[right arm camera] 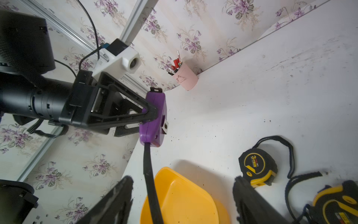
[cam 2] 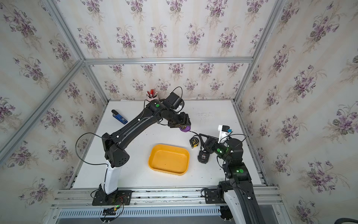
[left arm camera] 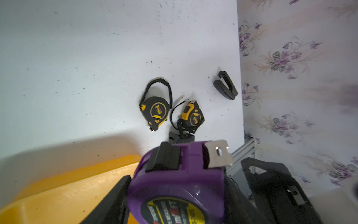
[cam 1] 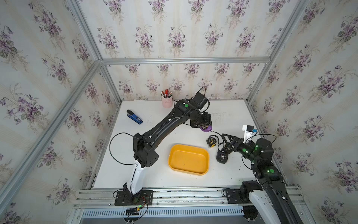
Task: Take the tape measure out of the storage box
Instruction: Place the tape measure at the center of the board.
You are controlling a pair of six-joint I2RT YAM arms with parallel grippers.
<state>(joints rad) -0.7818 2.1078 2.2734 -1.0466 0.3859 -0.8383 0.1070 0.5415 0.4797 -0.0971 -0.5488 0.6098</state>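
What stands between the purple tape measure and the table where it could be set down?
Nothing visible. The left gripper holds the purple tape measure in the air past the far rim of the storage box, apparently over bare table. Its black strap hangs inside the open right gripper; three other tape measures lie off to the side.

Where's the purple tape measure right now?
In a top view the purple tape measure is clamped in the left tool, held above the table beyond the far right corner of the storage box, close to a black-and-yellow tape measure.
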